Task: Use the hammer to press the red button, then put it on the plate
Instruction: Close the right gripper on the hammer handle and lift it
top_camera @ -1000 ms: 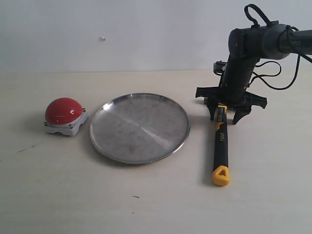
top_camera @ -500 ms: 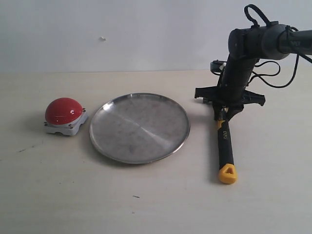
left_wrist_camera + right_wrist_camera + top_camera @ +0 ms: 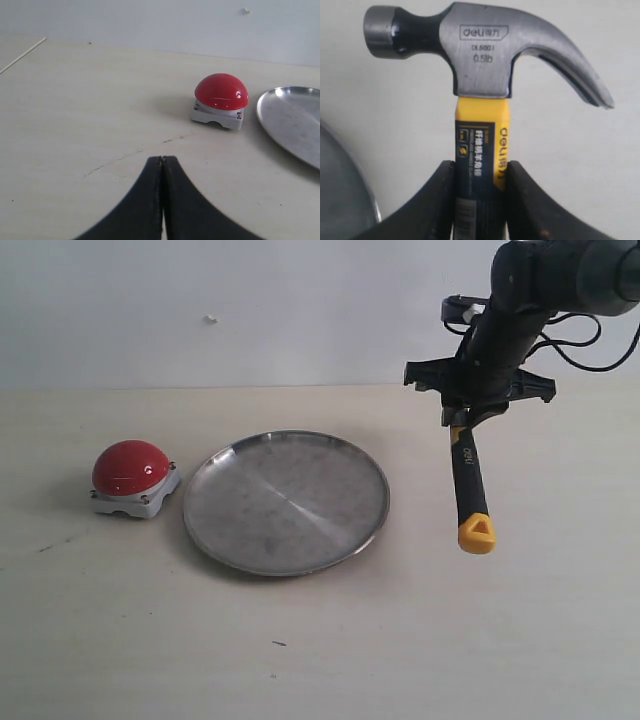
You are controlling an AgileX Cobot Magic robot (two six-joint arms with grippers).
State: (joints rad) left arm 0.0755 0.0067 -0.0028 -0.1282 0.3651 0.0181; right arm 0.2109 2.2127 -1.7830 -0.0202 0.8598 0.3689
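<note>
My right gripper point(image 3: 462, 420) is shut on the hammer point(image 3: 470, 485) just below its head and holds it off the table, to the right of the plate point(image 3: 286, 500). The black handle hangs toward the front, ending in a yellow tip. In the right wrist view both fingers point(image 3: 441, 200) clamp the yellow and black handle of the hammer point(image 3: 481, 150), and the dark steel head stands beyond my right gripper point(image 3: 480, 172). The red button point(image 3: 131, 469) sits on its grey base left of the plate. My left gripper point(image 3: 162, 161) is shut with nothing in it, short of the red button point(image 3: 221, 92).
The silver plate's rim point(image 3: 265, 117) shows at the edge of the left wrist view, and its curved rim point(image 3: 367, 200) also shows in the right wrist view. A pale wall stands behind the wooden table point(image 3: 330, 640). Black cables loop off the right arm point(image 3: 560, 280).
My right gripper has closed on the hammer and lifted it off the table, moving up and slightly toward the back. The button, plate and left gripper have not moved.
</note>
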